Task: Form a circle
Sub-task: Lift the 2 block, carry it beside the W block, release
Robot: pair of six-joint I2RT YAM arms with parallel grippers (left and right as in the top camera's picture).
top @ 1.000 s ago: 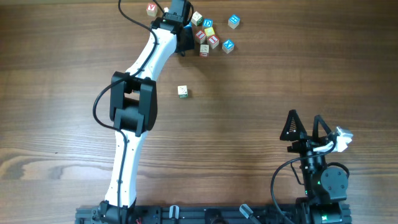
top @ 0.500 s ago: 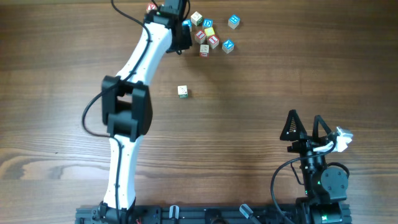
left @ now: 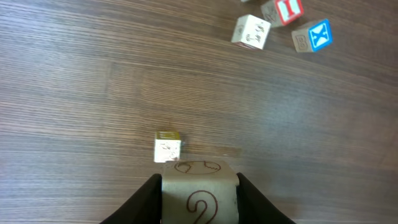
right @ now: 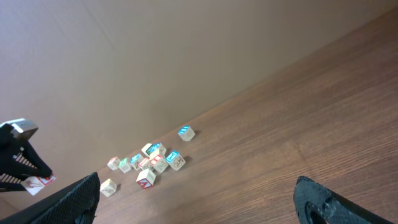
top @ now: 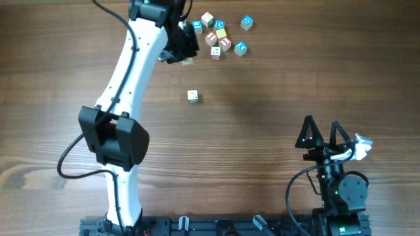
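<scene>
Brown wood-grain table (top: pixel 295 78); plain beige wall (right: pixel 155 50) behind.

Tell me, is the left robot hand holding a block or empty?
Holding one. In the wrist view, the left gripper clamps a cube marked 2 between its fingers.

Left hand (top: pixel 185 58) has drawn back from cube cluster (top: pixel 220 34), now clamping a cream cube (left: pixel 199 194); elbow (top: pixel 111 134) swung lower-left.

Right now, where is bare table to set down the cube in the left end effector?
Free: wood between the lone cube and the cube cluster; wider stretch from the lone cube to the right end effector. Crowded: the cluster itself.
</scene>
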